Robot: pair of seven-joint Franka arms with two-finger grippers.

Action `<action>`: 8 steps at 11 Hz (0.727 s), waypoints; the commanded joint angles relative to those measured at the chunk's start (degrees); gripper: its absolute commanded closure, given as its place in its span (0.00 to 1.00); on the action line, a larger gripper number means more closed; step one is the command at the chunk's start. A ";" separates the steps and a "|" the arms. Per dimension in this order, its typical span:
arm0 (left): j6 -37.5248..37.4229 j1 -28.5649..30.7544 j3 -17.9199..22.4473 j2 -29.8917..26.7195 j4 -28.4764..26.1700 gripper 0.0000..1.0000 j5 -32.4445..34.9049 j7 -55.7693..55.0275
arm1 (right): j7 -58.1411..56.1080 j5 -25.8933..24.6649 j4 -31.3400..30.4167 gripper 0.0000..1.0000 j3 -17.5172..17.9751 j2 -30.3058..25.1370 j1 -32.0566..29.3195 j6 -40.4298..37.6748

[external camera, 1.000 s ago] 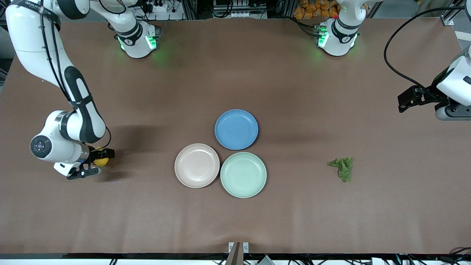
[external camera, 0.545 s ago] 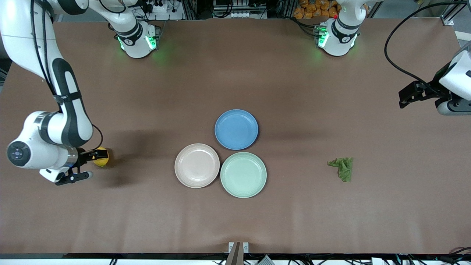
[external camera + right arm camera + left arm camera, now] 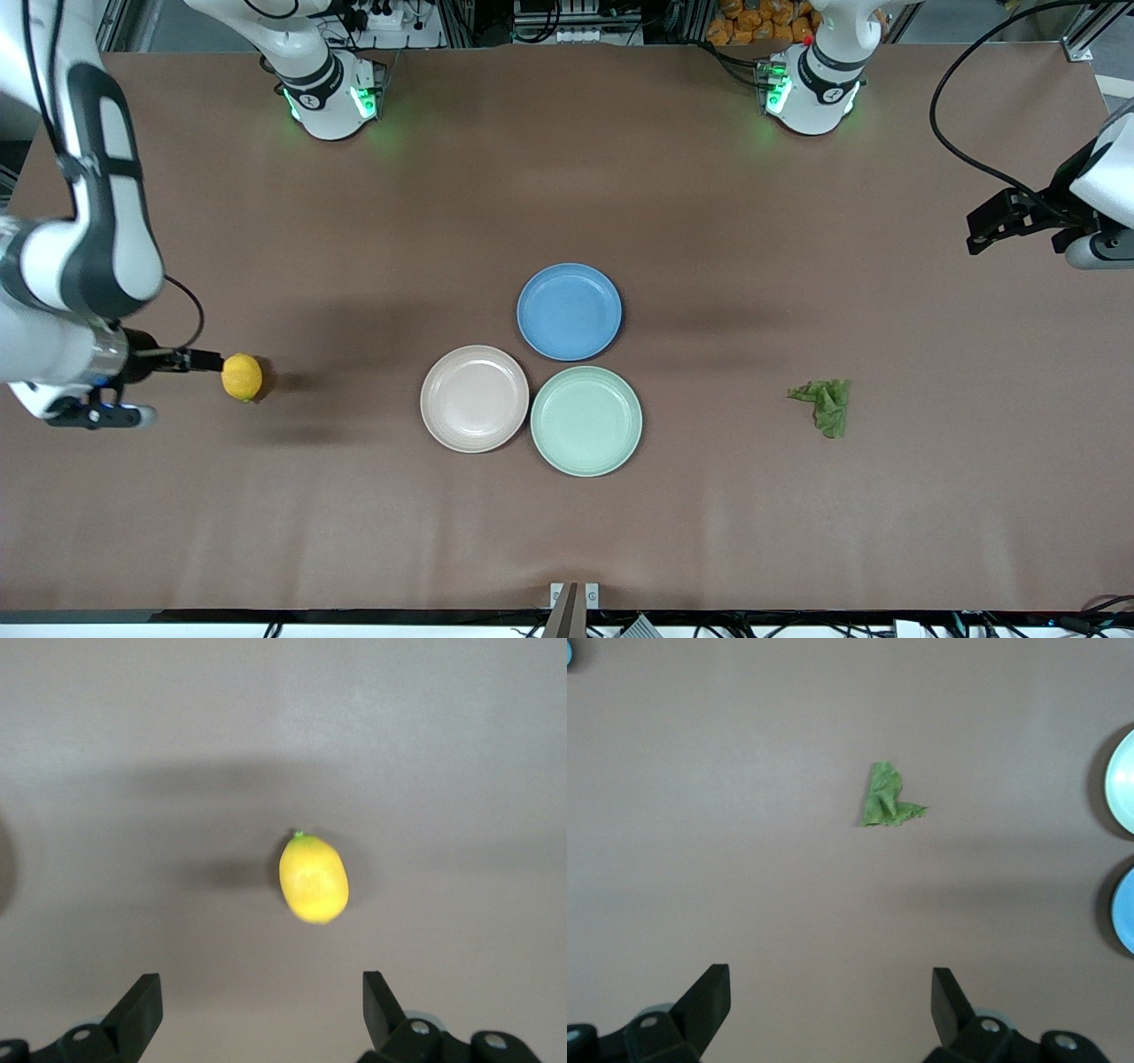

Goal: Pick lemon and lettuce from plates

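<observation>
The lemon (image 3: 241, 377) lies on the bare table toward the right arm's end; it also shows in the right wrist view (image 3: 313, 879). My right gripper (image 3: 182, 387) is open and empty, high above the lemon and apart from it, its jaws wide (image 3: 262, 997). The lettuce (image 3: 824, 403) lies on the table toward the left arm's end and shows in the left wrist view (image 3: 888, 799). My left gripper (image 3: 979, 232) is open and empty, up over the table's edge at that end (image 3: 831, 992). The beige-pink plate (image 3: 474, 399) and mint plate (image 3: 586, 421) hold nothing.
A blue plate (image 3: 569, 311) with nothing on it touches the mint plate, farther from the front camera. The mint plate's rim (image 3: 1123, 780) and the blue plate's rim (image 3: 1125, 912) show in the left wrist view. The arm bases stand along the table's back edge.
My right gripper rose from the lemon and drew back toward the right arm's end; the lemon stayed on the table. My left gripper drifted slightly outward. The lettuce has not moved.
</observation>
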 commanded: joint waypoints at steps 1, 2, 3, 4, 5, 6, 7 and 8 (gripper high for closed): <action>1.11 0.41 -0.05 -1.49 -1.23 0.00 -3.31 -0.94 | 4.48 -0.15 -1.60 0.00 1.96 -8.24 -1.11 -7.04; 1.11 0.41 -0.13 -1.49 -1.23 0.00 -3.22 -0.94 | 4.24 -0.59 -1.34 0.00 1.96 -10.26 -0.94 -9.42; 1.02 0.41 -0.14 -1.49 -1.23 0.00 -3.22 -0.94 | 4.58 -1.12 -0.55 0.00 1.87 -11.85 -0.59 -11.01; 0.94 0.41 -0.14 -1.49 -1.23 0.00 -3.13 -1.02 | 4.59 -1.12 -0.11 0.00 1.87 -13.61 -0.50 -14.25; 0.67 0.32 -0.31 -1.32 -1.06 0.00 -2.78 -0.68 | 4.50 -1.12 0.68 0.00 1.78 -14.76 -0.50 -16.45; 0.50 -0.03 -0.40 -1.23 -0.97 0.00 -2.69 -0.67 | 4.50 -1.12 1.04 0.00 1.61 -16.07 -0.50 -17.70; 0.50 -0.29 -0.49 -0.97 -0.36 0.00 -1.91 -0.67 | 4.50 -1.21 1.39 0.00 1.52 -17.65 -0.15 -19.27; 0.58 -0.47 -0.49 -0.79 -0.26 0.00 -1.29 -0.76 | 4.50 -1.12 2.00 0.00 1.09 -18.97 0.29 -21.03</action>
